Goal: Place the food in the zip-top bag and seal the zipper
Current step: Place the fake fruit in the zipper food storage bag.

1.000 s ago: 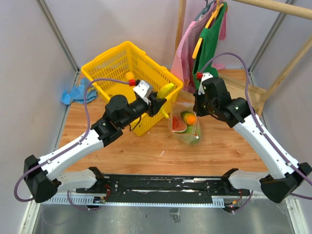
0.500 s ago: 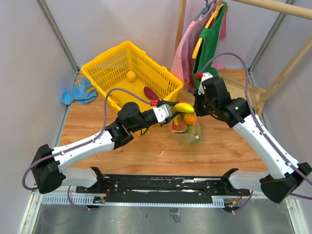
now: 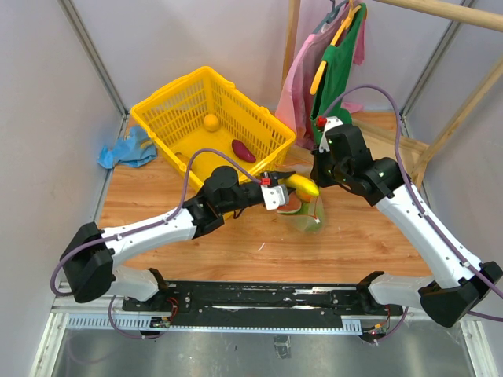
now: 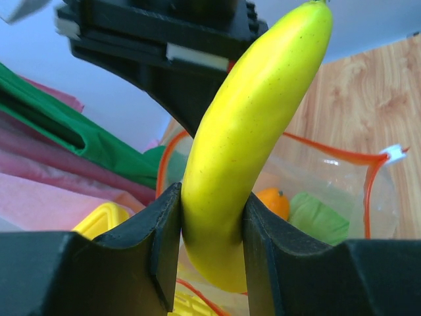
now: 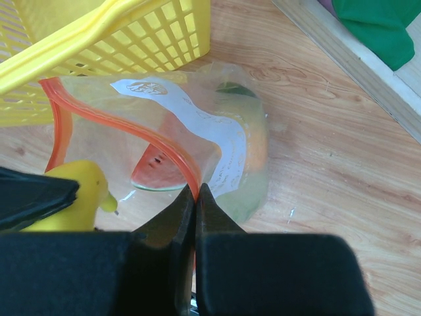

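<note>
My left gripper [image 3: 291, 188] [image 4: 212, 224] is shut on a yellow banana [image 3: 303, 185] [image 4: 256, 131] and holds it at the open mouth of the zip-top bag [image 3: 305, 210] [image 4: 335, 197]. The clear bag stands on the table with its red-orange zipper [image 5: 118, 118] [image 4: 329, 150] spread open. My right gripper [image 3: 317, 185] [image 5: 195, 197] is shut on the zipper's right edge and holds it up. Inside the bag lie a red watermelon wedge [image 5: 158, 174], an orange fruit [image 4: 273, 201] and a green piece [image 4: 319, 217]. The banana [image 5: 75, 197] tip shows at the left of the right wrist view.
A yellow basket [image 3: 181, 102] stands at the back left, with a purple eggplant-like piece [image 3: 244, 151] and a yellow round fruit [image 3: 211, 122] in it. A blue cloth [image 3: 126, 149] lies left of it. Clothes [image 3: 338, 55] hang on a wooden rack at the back right.
My left arm has carried the banana from over the basket's right edge rightward to the bag's mouth. The right arm and the bag have not moved.
</note>
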Motion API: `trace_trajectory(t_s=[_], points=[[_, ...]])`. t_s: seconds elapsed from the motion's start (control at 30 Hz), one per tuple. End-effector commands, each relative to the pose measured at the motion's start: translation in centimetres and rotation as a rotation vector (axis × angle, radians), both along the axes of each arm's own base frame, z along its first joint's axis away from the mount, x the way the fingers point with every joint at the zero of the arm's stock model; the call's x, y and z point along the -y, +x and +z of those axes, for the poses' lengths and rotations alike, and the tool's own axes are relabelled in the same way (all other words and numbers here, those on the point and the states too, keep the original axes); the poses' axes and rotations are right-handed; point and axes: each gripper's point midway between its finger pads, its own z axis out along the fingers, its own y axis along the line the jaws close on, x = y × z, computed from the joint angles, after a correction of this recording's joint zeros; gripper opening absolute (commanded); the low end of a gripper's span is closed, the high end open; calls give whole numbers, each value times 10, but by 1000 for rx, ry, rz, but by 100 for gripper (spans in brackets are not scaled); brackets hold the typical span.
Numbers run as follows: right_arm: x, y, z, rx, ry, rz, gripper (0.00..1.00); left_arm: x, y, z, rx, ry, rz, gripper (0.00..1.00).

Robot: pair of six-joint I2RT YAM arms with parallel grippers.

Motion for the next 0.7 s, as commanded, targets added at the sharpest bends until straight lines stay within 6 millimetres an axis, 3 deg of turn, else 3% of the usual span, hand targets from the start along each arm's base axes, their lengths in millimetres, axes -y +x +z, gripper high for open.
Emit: trace_trajectory(t_s=[0.0, 0.2, 0.3, 0.37, 0.67], points=[[-6, -1, 8, 35, 30, 14, 1, 1, 8, -18, 65, 65, 34, 12], [-6, -1, 9, 43, 30, 21, 1, 0, 16, -33, 50, 120, 69, 23], [-7, -1, 10, 44, 32, 25, 1, 1, 19, -39, 39, 131, 76, 41], [-6, -1, 10, 45, 30, 26, 1, 1, 22, -41, 29, 136, 90, 47], [-3, -3, 12, 57, 29, 25, 1, -9, 34, -31, 29, 78, 184, 71]])
